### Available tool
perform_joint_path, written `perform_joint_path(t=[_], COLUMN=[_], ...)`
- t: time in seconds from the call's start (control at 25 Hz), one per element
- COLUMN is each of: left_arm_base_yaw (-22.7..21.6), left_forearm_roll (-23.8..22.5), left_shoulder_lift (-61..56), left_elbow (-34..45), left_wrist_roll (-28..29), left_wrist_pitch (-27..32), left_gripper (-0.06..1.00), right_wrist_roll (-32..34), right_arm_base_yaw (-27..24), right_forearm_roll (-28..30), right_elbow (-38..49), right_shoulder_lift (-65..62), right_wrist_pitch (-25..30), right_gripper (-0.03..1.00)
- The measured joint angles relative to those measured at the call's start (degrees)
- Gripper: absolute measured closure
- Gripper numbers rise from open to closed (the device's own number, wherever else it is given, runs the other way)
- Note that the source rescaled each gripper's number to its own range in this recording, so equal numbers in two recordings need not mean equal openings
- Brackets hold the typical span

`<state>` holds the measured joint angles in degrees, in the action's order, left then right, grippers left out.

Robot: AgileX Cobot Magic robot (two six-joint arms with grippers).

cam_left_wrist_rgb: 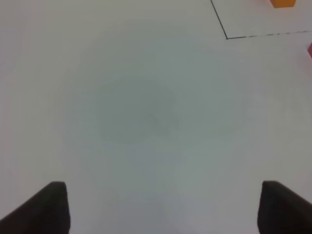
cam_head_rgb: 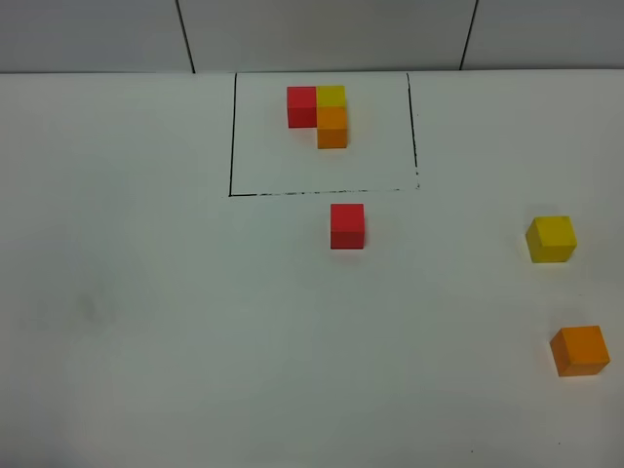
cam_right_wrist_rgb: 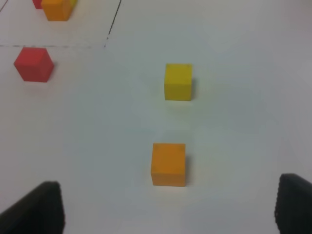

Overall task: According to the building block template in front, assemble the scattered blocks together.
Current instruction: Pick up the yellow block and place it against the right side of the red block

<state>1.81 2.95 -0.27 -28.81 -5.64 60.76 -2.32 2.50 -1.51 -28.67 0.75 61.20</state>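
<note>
The template (cam_head_rgb: 322, 113) is a red, yellow and orange L-shaped cluster inside a black-lined rectangle (cam_head_rgb: 234, 136) at the table's far middle. A loose red cube (cam_head_rgb: 347, 225) sits just in front of that rectangle. A loose yellow cube (cam_head_rgb: 552, 239) and a loose orange cube (cam_head_rgb: 580, 350) lie at the right. Neither gripper shows in the high view. My left gripper (cam_left_wrist_rgb: 163, 207) is open over bare table. My right gripper (cam_right_wrist_rgb: 168, 207) is open, with the orange cube (cam_right_wrist_rgb: 168, 164) just ahead of it and the yellow cube (cam_right_wrist_rgb: 178, 82) beyond.
The white table (cam_head_rgb: 146, 322) ends at a grey panelled wall (cam_head_rgb: 322, 34) at the back. The rectangle's corner (cam_left_wrist_rgb: 227, 37) and the template's orange edge (cam_left_wrist_rgb: 282, 3) show in the left wrist view. The red cube (cam_right_wrist_rgb: 33, 64) and the template (cam_right_wrist_rgb: 56, 9) show in the right wrist view.
</note>
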Motion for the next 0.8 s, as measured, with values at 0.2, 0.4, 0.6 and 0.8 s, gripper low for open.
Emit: perform_joint_path(t=[0.2, 0.4, 0.6, 0.8], left_arm_base_yaw=[0.0, 0.0, 0.0, 0.0], left_forearm_roll=[0.0, 0.0, 0.0, 0.0], left_shoulder_lift=[0.0, 0.0, 0.0, 0.0], left_elbow=[0.0, 0.0, 0.0, 0.0], left_wrist_roll=[0.0, 0.0, 0.0, 0.0], left_wrist_pitch=[0.0, 0.0, 0.0, 0.0], left_gripper=[0.23, 0.23, 0.23, 0.23], right_wrist_roll=[0.25, 0.5, -1.67, -3.24], right_arm_base_yaw=[0.0, 0.0, 0.0, 0.0], right_forearm_roll=[-2.36, -2.39, -1.41, -0.52], right_elbow=[-0.22, -3.36, -9.6, -16.82], right_shoulder_lift=[7.42, 24.72, 46.23, 66.45], right_wrist_pitch=[0.16, -3.25, -8.17, -12.5], right_gripper=[0.22, 0.22, 0.17, -0.03])
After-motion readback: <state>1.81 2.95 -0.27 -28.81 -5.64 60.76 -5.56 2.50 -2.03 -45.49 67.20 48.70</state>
